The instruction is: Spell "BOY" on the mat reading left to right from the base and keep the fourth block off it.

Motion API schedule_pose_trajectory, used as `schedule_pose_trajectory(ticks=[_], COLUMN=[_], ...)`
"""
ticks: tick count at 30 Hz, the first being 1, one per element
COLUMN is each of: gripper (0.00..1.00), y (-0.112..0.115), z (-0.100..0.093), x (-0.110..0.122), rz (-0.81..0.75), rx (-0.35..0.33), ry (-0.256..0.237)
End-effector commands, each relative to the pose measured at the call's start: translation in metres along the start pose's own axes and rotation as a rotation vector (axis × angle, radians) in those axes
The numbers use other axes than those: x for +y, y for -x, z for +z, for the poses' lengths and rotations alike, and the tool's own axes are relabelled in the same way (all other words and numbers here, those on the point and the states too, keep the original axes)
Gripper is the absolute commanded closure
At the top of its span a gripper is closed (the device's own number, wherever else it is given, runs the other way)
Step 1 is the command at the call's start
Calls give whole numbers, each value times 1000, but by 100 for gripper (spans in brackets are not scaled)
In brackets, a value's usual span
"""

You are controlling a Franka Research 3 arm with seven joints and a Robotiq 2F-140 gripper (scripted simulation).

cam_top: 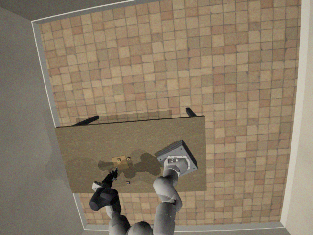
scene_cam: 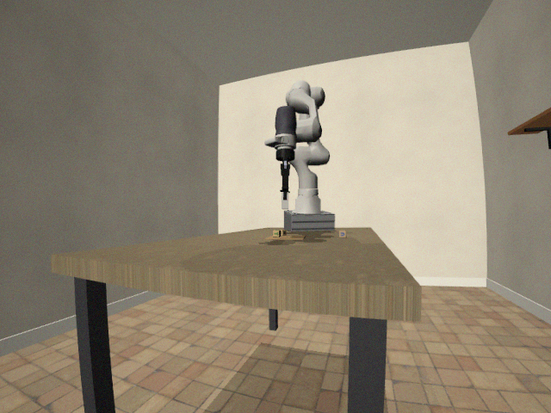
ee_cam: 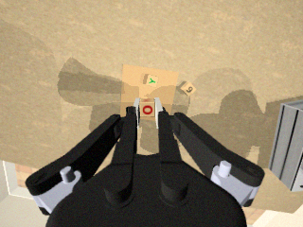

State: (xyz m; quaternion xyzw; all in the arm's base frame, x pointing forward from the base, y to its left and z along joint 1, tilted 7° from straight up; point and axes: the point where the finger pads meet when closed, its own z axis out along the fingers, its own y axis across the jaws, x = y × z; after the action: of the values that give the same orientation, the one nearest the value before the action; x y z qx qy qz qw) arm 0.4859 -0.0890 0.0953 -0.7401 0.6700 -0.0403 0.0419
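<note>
On the table point(cam_top: 88, 141) point(scene_cam: 267, 267) point(ee_cam: 213, 28), Y point(cam_top: 118, 159) point(scene_cam: 276, 233) point(ee_cam: 151, 80) sits just right (base's view) of the gripper point(cam_top: 115, 170) point(scene_cam: 284, 204) point(ee_cam: 147, 104), which is clamped on 1 block, O point(ee_cam: 148, 110).

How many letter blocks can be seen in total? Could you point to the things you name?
4: the O block point(ee_cam: 148, 110) between the gripper's point(cam_top: 115, 170) point(scene_cam: 284, 206) point(ee_cam: 148, 105) fingers, the Y block point(cam_top: 118, 160) point(scene_cam: 276, 233) point(ee_cam: 151, 79) on the mat point(cam_top: 122, 158) point(scene_cam: 295, 237) point(ee_cam: 132, 81), one block point(cam_top: 128, 158) point(ee_cam: 188, 89) beside it, and another block point(cam_top: 127, 182) point(scene_cam: 342, 233) farther off on the table point(cam_top: 161, 131) point(scene_cam: 267, 261) point(ee_cam: 227, 43).

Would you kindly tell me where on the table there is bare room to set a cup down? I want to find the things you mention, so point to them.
The wide strip between the mat point(cam_top: 123, 165) point(ee_cam: 130, 78) and the table's long edge with two legs showing beyond looks bare. It is crowded at the mat: the Y block point(cam_top: 118, 160) point(ee_cam: 151, 80) on it, another block point(cam_top: 128, 158) point(ee_cam: 188, 88) beside it, the fingers point(cam_top: 116, 170) above.
</note>
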Motion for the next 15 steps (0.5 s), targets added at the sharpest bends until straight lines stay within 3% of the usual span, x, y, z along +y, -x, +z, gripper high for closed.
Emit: schedule_pose_trajectory(ticks=[1,15], gripper=[87,87], y=[1,4], z=[2,8], x=[-1,0], rz=[139,265], rx=[-8,-23], ry=[-2,5])
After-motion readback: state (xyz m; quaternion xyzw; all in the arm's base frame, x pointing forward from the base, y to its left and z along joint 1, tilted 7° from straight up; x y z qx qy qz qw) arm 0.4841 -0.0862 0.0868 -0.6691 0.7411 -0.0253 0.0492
